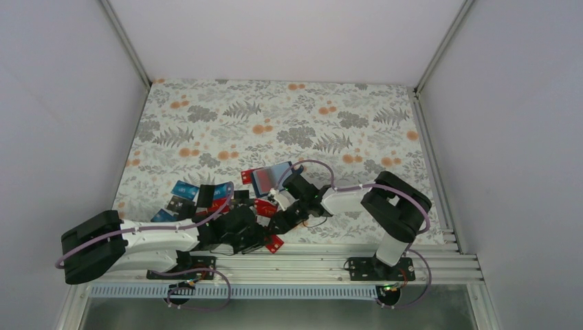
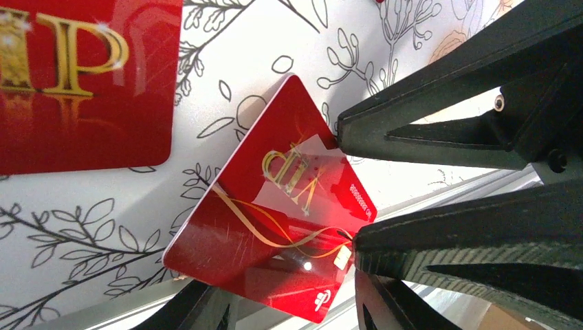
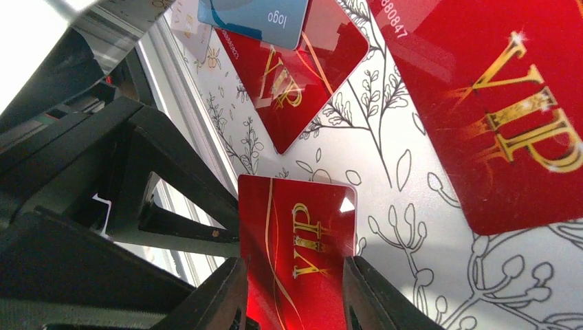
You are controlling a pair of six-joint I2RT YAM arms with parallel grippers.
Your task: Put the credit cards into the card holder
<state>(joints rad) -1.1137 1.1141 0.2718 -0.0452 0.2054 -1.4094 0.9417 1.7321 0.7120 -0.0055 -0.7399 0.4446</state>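
A red credit card with gold "VIP" (image 3: 299, 240) stands between the fingers of my right gripper (image 3: 292, 295), which is shut on its two long edges. In the left wrist view the same card (image 2: 275, 199) is tilted over the table's near edge. Its lower corner lies between the wide-apart fingers of my open left gripper (image 2: 285, 313). From above, the card (image 1: 274, 243) sits between the left gripper (image 1: 258, 237) and the right gripper (image 1: 282, 223). A squarish thing with a light blue face and dark edge (image 1: 273, 177), apparently the open card holder, lies behind the right wrist.
More cards lie loose on the flowered cloth: red ones (image 3: 295, 75) (image 3: 509, 103) (image 2: 82, 82), a light blue one (image 3: 254, 17), and blue and black ones by the left arm (image 1: 185, 189). Aluminium rails (image 1: 309, 265) run along the near edge. White walls enclose the table.
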